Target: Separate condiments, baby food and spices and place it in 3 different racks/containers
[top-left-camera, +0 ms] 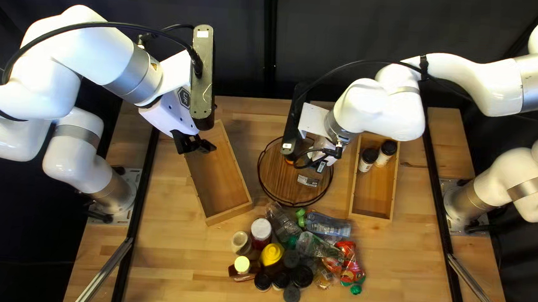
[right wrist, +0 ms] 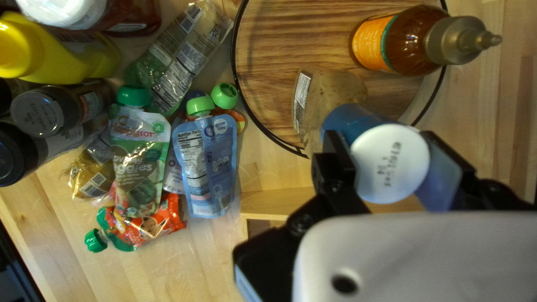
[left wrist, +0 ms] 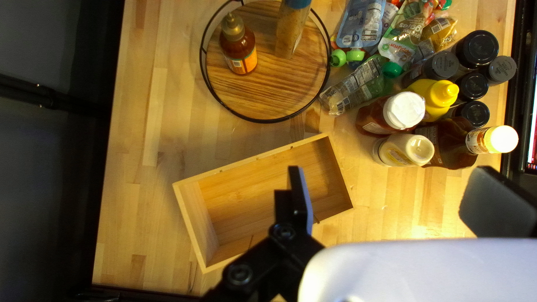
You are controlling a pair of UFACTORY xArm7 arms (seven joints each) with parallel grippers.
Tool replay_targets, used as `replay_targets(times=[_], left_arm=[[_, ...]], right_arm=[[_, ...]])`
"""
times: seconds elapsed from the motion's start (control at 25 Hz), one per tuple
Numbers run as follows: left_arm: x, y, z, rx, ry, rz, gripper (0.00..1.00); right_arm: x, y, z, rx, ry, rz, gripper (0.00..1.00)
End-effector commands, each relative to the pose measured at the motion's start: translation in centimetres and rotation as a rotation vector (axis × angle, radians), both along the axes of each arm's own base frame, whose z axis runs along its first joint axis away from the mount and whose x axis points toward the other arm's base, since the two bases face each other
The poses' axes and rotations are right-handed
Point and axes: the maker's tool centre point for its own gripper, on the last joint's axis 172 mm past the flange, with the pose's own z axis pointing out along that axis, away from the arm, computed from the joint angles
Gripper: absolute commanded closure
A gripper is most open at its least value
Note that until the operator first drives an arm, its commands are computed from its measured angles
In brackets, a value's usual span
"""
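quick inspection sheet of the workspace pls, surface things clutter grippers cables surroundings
Surface: wooden table, no spill seen
Containers: angled box, nothing seen inside; straighter box, two dark-capped jars; round tray, orange-labelled bottle
Unsorted: pouches, bottles and jars, heaped together
Clutter: nothing seen beyond the job's things
Left gripper: open, near the angled box
Right gripper: shut on the blue-capped bottle, at the round tray
Cables: black cables along both arms
Surroundings: dark curtain behind far edge

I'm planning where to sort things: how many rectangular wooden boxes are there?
2. In the top left view, one box is left of the round tray, the other box right of it; more may be hidden.
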Motion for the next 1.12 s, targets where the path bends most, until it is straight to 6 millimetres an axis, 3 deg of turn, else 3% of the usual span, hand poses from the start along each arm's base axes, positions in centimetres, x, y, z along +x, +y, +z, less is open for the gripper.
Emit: replay_targets(times=[0.04,0.12,0.32,0.44,0.6,0.8,0.88,1.0,1.04,1.12], left_arm=[[0.0,0.0,0.0,0.000,0.000,0.000,0.00],[0.0,0.0,0.0,0.000,0.000,0.000,0.00],[0.0,0.0,0.0,0.000,0.000,0.000,0.00],[0.0,0.0,0.0,0.000,0.000,0.000,0.00],[0.0,0.0,0.0,0.000,0.000,0.000,0.00],[0.0,0.0,0.0,0.000,0.000,0.000,0.00],[0.0,0.0,0.0,0.000,0.000,0.000,0.00],[0.0,0.0,0.0,0.000,0.000,0.000,0.00],[0.0,0.0,0.0,0.000,0.000,0.000,0.00],[0.0,0.0,0.0,0.000,0.000,0.000,0.00]], right_arm=[[0.0,0.0,-0.1,0.006,0.005,0.000,0.30],[0.0,0.0,0.0,0.007,0.006,0.001,0.22],[0.1,0.6,1.5,-0.001,0.006,0.011,0.15],[0.0,0.9,3.1,-0.016,0.008,0.018,0.00],[-0.3,2.1,5.9,-0.036,0.005,0.032,0.00],[-0.5,7.1,9.9,-0.061,0.002,0.078,0.00],[0.0,11.2,10.7,-0.068,-0.003,0.123,0.00],[0.9,15.1,10.2,-0.069,-0.005,0.185,0.00],[1.7,18.0,9.3,-0.068,0.001,0.235,0.00],[2.4,20.8,8.1,-0.067,0.015,0.318,0.00]])
